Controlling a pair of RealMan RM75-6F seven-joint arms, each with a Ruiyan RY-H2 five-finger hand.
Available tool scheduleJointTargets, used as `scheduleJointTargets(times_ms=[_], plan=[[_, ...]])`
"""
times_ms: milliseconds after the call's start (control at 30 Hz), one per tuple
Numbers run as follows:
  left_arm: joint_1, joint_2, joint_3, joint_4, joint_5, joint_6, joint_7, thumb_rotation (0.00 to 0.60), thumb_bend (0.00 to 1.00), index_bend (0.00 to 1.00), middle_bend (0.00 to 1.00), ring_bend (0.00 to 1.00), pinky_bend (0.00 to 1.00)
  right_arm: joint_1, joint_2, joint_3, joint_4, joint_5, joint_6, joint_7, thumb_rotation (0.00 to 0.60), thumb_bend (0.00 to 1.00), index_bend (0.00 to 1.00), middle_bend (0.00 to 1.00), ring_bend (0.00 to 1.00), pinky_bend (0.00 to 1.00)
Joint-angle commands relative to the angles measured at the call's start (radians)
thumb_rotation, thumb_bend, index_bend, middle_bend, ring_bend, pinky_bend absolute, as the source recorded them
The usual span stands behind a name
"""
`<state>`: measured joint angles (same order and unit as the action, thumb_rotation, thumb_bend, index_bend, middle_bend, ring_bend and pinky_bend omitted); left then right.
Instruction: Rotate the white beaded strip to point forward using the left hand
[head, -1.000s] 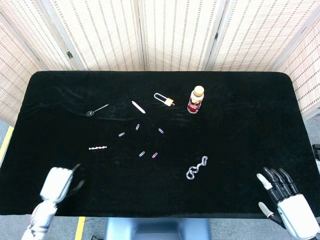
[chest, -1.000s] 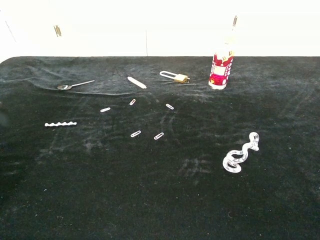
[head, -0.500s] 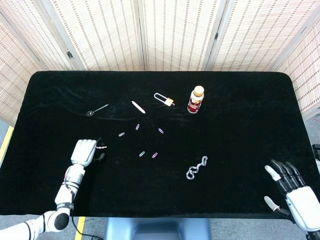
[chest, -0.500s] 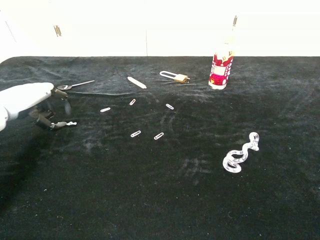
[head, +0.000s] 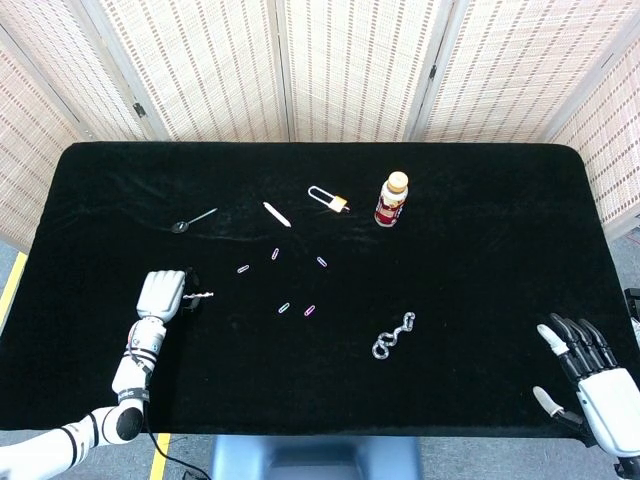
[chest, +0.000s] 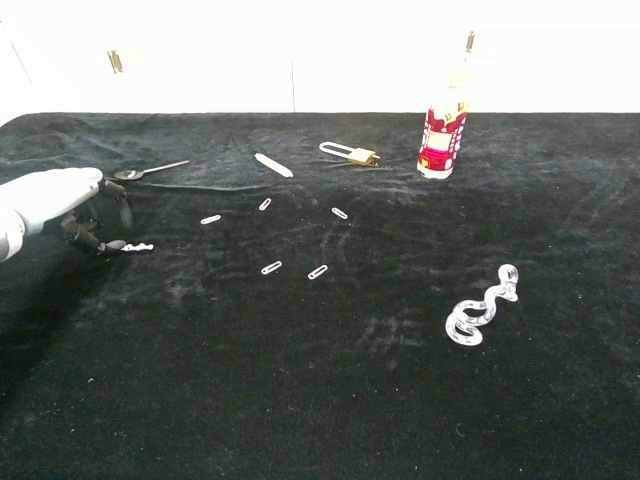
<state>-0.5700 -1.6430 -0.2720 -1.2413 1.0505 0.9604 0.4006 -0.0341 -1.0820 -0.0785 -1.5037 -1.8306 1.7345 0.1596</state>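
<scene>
The white beaded strip (head: 200, 296) lies left-to-right on the black table (head: 480, 230), left of centre; the chest view shows it as well (chest: 138, 246). My left hand (head: 163, 293) is at its left end, fingers curled down, and the fingertips (chest: 108, 244) pinch that end. The part of the strip under the fingers is hidden. My right hand (head: 590, 372) hangs past the table's near right corner with its fingers spread and nothing in it. The chest view does not show that hand.
A small spoon (head: 192, 220) lies just behind the left hand. Several paper clips (head: 283, 307) are scattered right of the strip. Further back are a white stick (head: 276, 214), a padlock (head: 327, 197) and an upright bottle (head: 391, 200). A clear chain (head: 393, 335) lies near the front right.
My left hand came up from the near left edge to the strip, lowered to its left end, then drew slightly left. The strip still lies left-to-right. The right hand moved a little to the right.
</scene>
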Motion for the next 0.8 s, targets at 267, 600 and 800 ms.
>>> scheduleJointTargets(times_ms=[267,600,800], plan=[[-0.026,-0.024,0.024,0.049,-0.025,-0.013,0.0,0.6,0.4,0.45,1.0,1.0,1.0,0.0,0.0,0.0,-0.006,0.001,-0.005,-0.011,0.6,0.29,0.0,0.0,0.0,0.0],[-0.039,-0.029,0.037,0.096,-0.054,-0.04,-0.02,0.6,0.4,0.51,1.0,1.0,1.0,0.005,-0.001,0.006,-0.017,0.018,-0.025,-0.023,0.6,0.29,0.0,0.0,0.0,0.0],[-0.042,-0.037,0.043,0.114,-0.042,-0.02,-0.032,0.6,0.43,0.76,1.0,1.0,1.0,0.009,-0.001,0.006,-0.025,0.023,-0.038,-0.032,0.6,0.29,0.0,0.0,0.0,0.0]])
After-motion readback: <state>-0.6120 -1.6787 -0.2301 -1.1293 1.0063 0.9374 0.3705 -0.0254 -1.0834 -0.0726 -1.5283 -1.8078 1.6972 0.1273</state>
